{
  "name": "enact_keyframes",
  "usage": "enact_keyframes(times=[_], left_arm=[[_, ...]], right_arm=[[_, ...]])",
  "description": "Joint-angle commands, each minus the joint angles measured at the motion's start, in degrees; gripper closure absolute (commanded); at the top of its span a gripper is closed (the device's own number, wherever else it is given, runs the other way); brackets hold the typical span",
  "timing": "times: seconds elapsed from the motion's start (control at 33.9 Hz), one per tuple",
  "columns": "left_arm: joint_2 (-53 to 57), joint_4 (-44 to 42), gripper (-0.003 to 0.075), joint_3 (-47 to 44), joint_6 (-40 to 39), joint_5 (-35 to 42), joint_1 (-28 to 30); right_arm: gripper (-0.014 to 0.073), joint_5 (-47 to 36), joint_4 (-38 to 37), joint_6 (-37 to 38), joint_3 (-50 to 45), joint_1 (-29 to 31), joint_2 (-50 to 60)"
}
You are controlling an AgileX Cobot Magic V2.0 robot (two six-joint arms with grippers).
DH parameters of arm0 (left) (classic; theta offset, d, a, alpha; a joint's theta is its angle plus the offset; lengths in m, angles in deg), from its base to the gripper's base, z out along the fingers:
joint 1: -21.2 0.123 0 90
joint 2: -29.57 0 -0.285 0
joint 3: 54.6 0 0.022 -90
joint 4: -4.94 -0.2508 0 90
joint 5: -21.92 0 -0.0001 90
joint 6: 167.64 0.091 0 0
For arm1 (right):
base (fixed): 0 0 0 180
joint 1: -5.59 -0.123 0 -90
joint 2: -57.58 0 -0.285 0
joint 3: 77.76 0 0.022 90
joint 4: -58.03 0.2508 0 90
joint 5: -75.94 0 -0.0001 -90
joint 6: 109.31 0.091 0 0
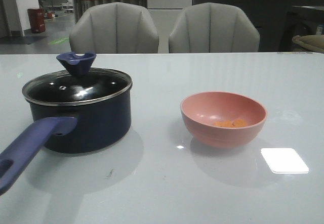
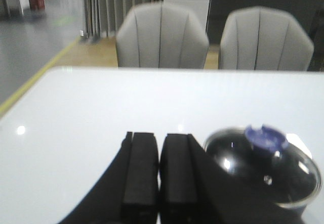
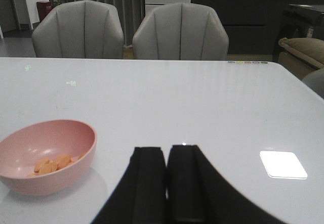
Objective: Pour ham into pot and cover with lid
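The pot is seen on the left of the white table, its purple-blue handle pointed toward the near left edge. The lid is seated flat on the pot's rim, with its dark blue knob upright on top. A pink bowl is placed to the right of the pot, well apart from it. The ham is found inside the bowl, as a few orange slices lying on its bottom.

Neither arm is shown in the front view. The left gripper is seen empty, jaws drawn together with only a thin slit between, just beside the lidded pot. The right gripper is likewise pressed narrow and holds nothing, near the bowl. Two grey chairs are noted beyond the table's far edge.
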Motion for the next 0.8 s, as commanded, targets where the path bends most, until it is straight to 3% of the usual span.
enact_keyframes(times=[0.0, 0.21, 0.3, 0.41, 0.53, 0.62, 0.77], left_arm=[[-3.49, 0.72, 0.0607, 2.2, -0.74, 3.18, -0.21], [-6.23, -0.27, 0.0601, 2.08, -0.74, 2.99, -0.21], [-6.88, -0.96, 0.0563, 2.08, -0.74, 2.99, -0.21], [-7.5, -0.96, 0.0418, 2.08, -0.74, 2.39, -0.21], [-7.91, -0.96, 0.0157, 2.08, -0.74, 2.02, -0.21], [-8.42, -0.96, 0.0046, 2.08, -0.74, 1.89, -0.21], [-12.2, -0.58, 0.0029, 6.06, -0.74, -3.97, -0.21]], right_arm=[[0.0444, -5.04, -0.52, -0.46, 0.22, 0.34, 1.05], [0.0444, -5.04, -0.52, -0.46, 0.22, 0.34, 1.05], [0.0444, -5.04, -0.52, -0.46, 0.22, 0.34, 1.05], [0.0444, -5.04, -0.52, -0.46, 0.22, 0.34, 1.05], [0.0444, -5.04, -0.52, -0.46, 0.22, 0.34, 1.05], [0.0444, -5.04, -0.52, -0.46, 0.22, 0.34, 1.05], [0.0444, -5.04, -0.52, -0.46, 0.22, 0.34, 1.05]])
